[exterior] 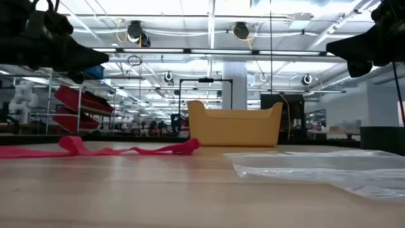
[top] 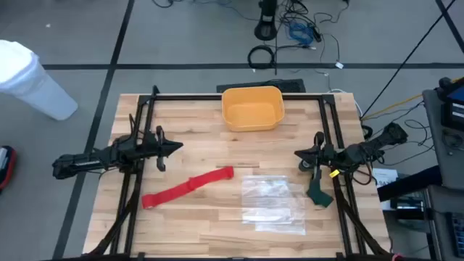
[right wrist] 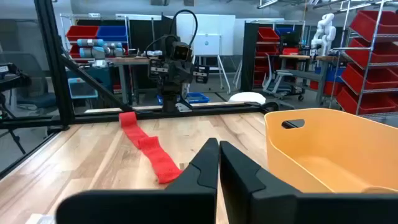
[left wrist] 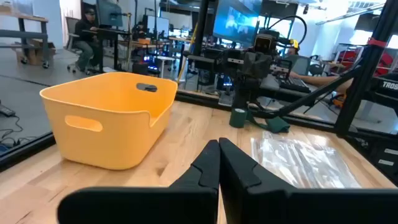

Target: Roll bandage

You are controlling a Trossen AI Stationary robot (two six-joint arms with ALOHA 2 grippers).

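The red bandage (top: 187,187) lies flat and unrolled on the wooden table, slanting from near left to the middle. It also shows in the low view (exterior: 95,149) and the right wrist view (right wrist: 148,151). My left gripper (top: 177,147) hangs shut above the table's left side, apart from the bandage. My right gripper (top: 299,154) hangs shut above the right side. Both are empty; their fingertips meet in the left wrist view (left wrist: 219,149) and the right wrist view (right wrist: 219,149).
A yellow bin (top: 252,107) stands at the table's far middle. A clear crinkled plastic bag (top: 275,203) lies right of the bandage. A green roll of tape (top: 319,193) sits near the right arm. A black frame (top: 239,96) borders the table.
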